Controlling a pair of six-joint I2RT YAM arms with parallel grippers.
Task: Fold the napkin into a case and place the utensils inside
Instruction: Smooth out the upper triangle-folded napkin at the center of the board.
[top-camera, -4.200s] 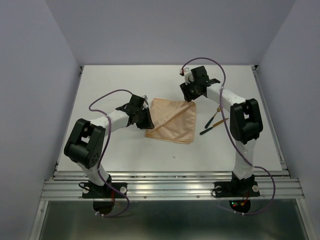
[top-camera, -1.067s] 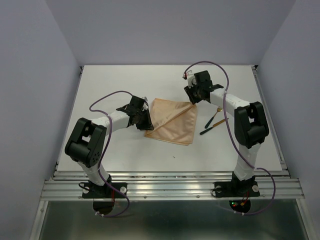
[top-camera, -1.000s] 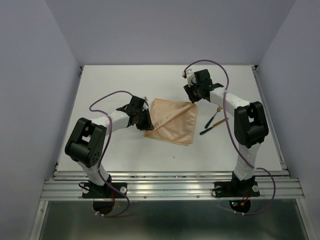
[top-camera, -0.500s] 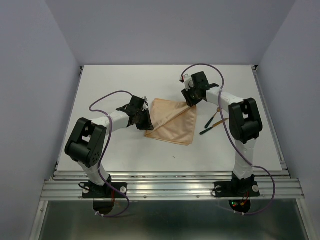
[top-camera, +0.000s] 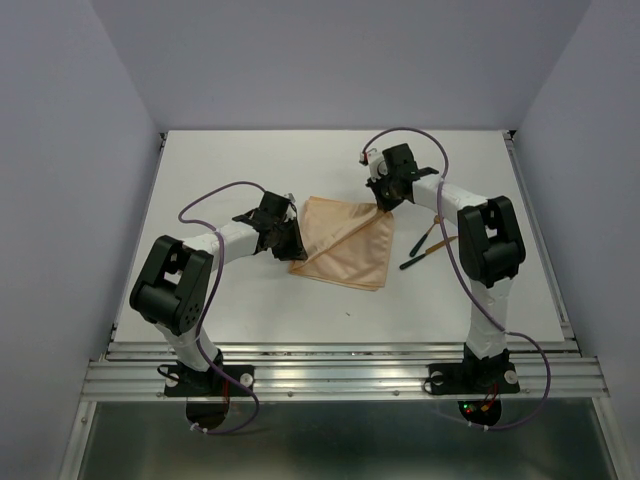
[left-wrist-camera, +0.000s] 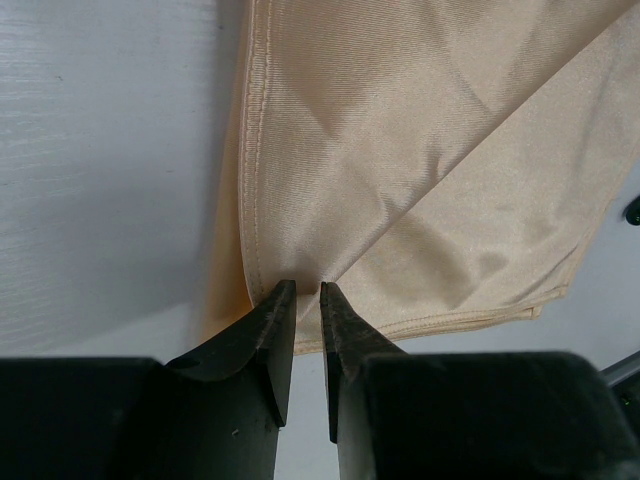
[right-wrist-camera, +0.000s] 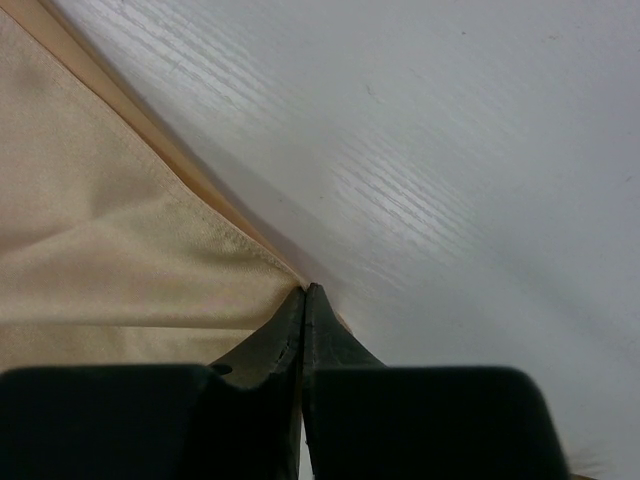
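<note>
on white table (top-camera: 250, 160): soft peach-orange cloth napkin (top-camera: 345, 245), folded diagonally; left gripper (left-wrist-camera: 300, 295) pinching its edge; right gripper (right-wrist-camera: 303, 292) clamped on its corner; slim gold-headed, dark-handled utensils (top-camera: 425, 245) nearby.

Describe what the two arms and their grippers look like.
The left arm and right arm are white tubes linked by bulky black joint housings, standing on black bases on a metal rail. A thin purple cable loops along each. The left gripper and right gripper are matte black, each with two flat tapering fingers. No markings show.
</note>
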